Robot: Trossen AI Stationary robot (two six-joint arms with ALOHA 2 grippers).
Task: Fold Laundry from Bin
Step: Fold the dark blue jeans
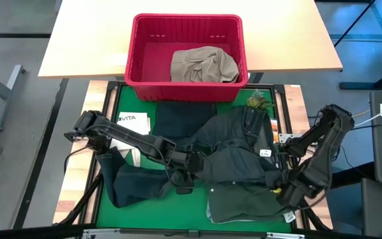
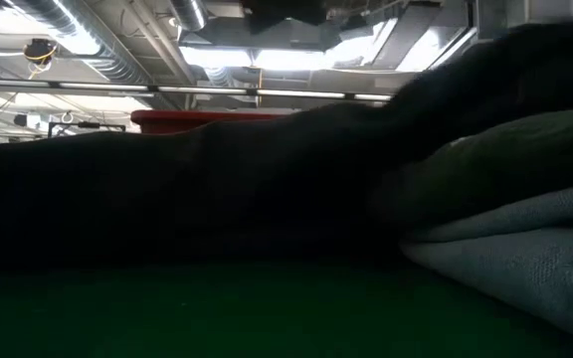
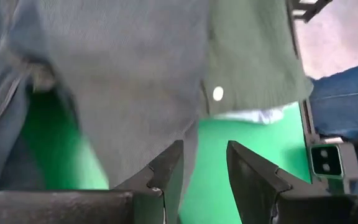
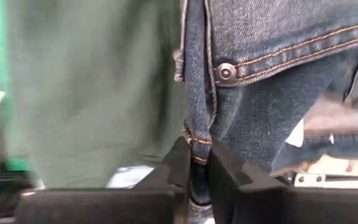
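1. Pinching a seam edge of the dark jeans [image 4: 260, 118], the right claw [image 4: 197, 163] has its fingers pressed together on the denim just below a rivet; the hold is on a narrow hem, so a pull could, I judge, let the fabric slip free.
2. Hovering low at the jeans' other side, the left claw [image 3: 204, 165] has its fingers spread with the edge of the denim and green mat in the gap; cloth lies against one finger's outer side, nothing held. A close from here may catch the wrong layer or nothing.
3. The jeans [image 1: 224, 156] lie sprawled across the green mat [image 1: 128, 99] on the counter, overlapping a dark green garment [image 1: 244, 202] near the front edge. Lifting the denim could drag that piece along and undo its fold.
4. The red bin [image 1: 141, 73] stands at the far side, a khaki garment [image 1: 203, 65] inside it, well clear of both claws.
5. Hidden or unclear: the low view is mostly blocked by dark cloth, showing only a sliver of the bin's rim and a pale grey-green fold [image 2: 525, 249]. From above, both claws are hard to pick out against dark fabric. How many layers the right claw pinches cannot be told.
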